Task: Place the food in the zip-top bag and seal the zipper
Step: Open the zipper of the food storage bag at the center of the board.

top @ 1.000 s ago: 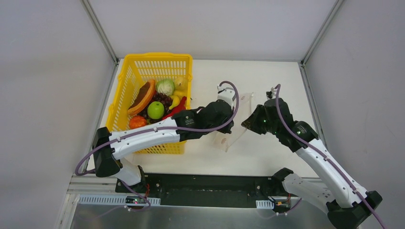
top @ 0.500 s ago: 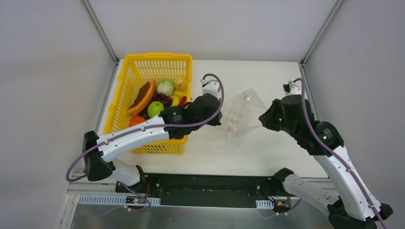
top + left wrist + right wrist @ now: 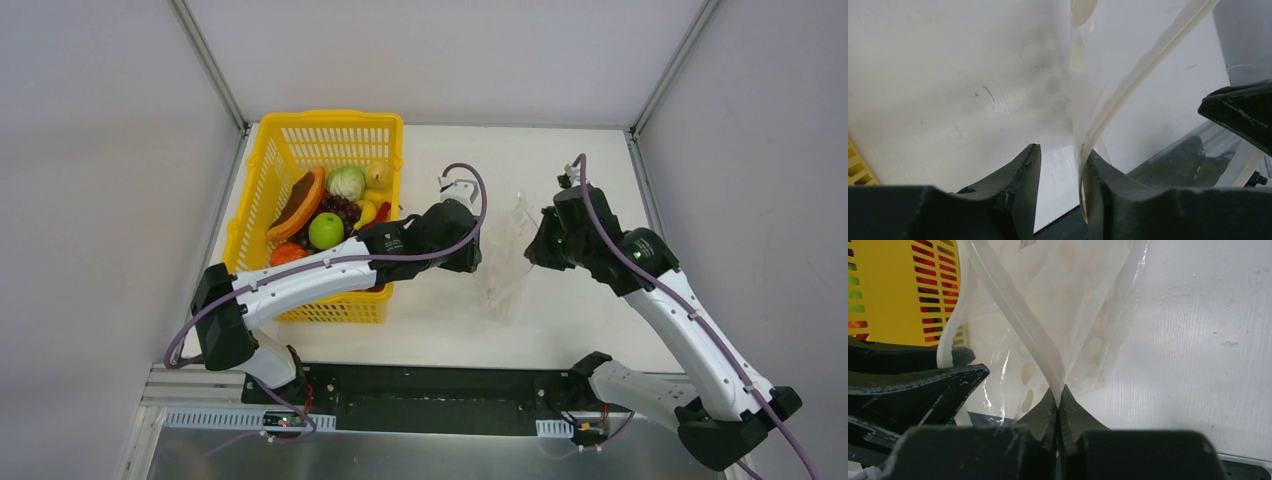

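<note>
While the right gripper has its fingers pressed together on the zipper of the zip-top bag, the left gripper sits at the bag's other side with its fingers apart. The mouth edge lies against the inner face of one finger, but nothing is gripped. The bag hangs crumpled between the two claws, above the table and to the right of the yellow basket. All the food lies in that basket, none in the bag. The step in hand looks like opening the mouth. Next, the left gripper would need to close on the near lip alone, then draw away from the right one until the mouth gapes wide enough for a fruit.
</note>
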